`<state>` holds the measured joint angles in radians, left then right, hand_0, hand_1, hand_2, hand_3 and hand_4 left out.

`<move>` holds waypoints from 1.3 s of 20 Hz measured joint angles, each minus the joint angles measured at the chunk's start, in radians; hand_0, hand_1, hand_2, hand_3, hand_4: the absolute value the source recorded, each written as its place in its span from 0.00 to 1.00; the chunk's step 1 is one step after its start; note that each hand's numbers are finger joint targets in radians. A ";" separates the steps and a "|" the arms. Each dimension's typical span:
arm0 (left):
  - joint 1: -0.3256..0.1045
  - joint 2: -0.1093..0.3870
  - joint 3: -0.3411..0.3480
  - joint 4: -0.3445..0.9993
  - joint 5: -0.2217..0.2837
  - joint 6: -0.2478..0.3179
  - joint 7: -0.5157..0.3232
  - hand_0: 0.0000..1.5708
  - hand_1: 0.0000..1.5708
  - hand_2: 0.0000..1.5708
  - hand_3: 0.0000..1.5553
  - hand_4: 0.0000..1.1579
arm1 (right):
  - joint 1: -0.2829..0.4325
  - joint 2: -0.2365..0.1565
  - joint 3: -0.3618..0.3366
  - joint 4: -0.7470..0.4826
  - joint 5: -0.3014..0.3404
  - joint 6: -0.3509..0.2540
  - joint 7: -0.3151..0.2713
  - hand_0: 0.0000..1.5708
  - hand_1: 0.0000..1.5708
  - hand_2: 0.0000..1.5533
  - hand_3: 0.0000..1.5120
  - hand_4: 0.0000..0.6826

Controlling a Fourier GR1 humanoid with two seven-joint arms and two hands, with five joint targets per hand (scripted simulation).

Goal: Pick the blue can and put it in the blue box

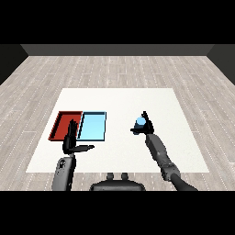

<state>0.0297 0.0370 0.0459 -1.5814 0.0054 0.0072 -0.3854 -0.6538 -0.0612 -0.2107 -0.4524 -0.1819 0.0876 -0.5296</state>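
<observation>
Landmark for this report: the blue tray (92, 127), which lies on the white table (119, 101).

Task item: the blue can (140, 121) stands to the right of the blue tray, apart from it, with bare table between. The right hand (144, 125) is at the can. Its fingers reach up past the can and its thumb shows at the can's near left side, so the hand appears closed round it. Whether the can rests on the table or is already lifted cannot be determined.

Left hand (71, 141): just off the near left corner of the blue tray, fingers straight and spread, thumb out, holding nothing.

Step in hand, as judged: securing the can and carrying it left to the blue tray. Recommended practice is to keep the can upright, raise it enough to pass over the tray's right wall, travel straight left, and lower it inside the walls before releasing. The left hand is best kept off the tray floor.

Count: one blue can, one blue tray, one red tray (65, 125) touching the blue tray's left side, two hands.
</observation>
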 measured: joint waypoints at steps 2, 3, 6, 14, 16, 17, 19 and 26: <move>-0.010 -0.004 -0.003 0.002 -0.003 0.006 0.007 0.00 0.00 0.00 0.00 0.00 | -0.021 -0.003 -0.007 0.014 0.000 -0.029 -0.001 0.68 0.68 0.79 0.78 0.00; -0.015 -0.003 -0.001 0.002 0.002 0.003 0.009 0.00 0.00 0.00 0.00 0.00 | -0.024 0.001 -0.005 0.019 0.006 -0.054 0.001 0.88 0.88 0.90 0.92 0.61; -0.012 0.003 0.006 0.009 0.012 -0.009 -0.003 0.00 0.00 0.00 0.00 0.00 | -0.053 0.016 -0.001 0.049 0.024 -0.135 0.025 0.93 0.93 0.94 0.96 0.80; -0.003 0.011 0.010 0.012 0.012 -0.019 -0.021 0.00 0.00 0.00 0.00 0.00 | -0.075 0.005 0.002 0.066 0.035 -0.172 0.029 0.93 0.93 0.94 0.87 0.66; 0.000 0.009 0.003 -0.001 0.005 -0.015 -0.010 0.00 0.00 0.00 0.00 0.00 | -0.064 -0.001 0.011 0.040 0.040 -0.170 0.025 0.93 0.93 0.95 0.89 0.66; 0.005 0.015 0.012 0.013 0.011 -0.024 -0.027 0.00 0.00 0.00 0.00 0.00 | -0.058 0.007 0.021 0.019 0.045 -0.177 0.024 0.93 0.93 0.95 0.90 0.69; 0.017 0.024 0.016 0.010 0.021 -0.041 -0.029 0.00 0.00 0.00 0.00 0.00 | -0.036 0.006 0.043 -0.037 0.061 -0.192 0.028 0.92 0.92 0.95 0.89 0.71; 0.002 0.003 -0.024 0.027 -0.007 -0.025 -0.021 0.00 0.00 0.00 0.00 0.00 | -0.005 0.025 0.097 -0.184 0.094 -0.231 0.043 0.93 0.93 0.95 0.91 0.75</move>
<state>0.0317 0.0404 0.0216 -1.5544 -0.0015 -0.0177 -0.4060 -0.6585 -0.0363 -0.1141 -0.6367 -0.0874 -0.1432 -0.4866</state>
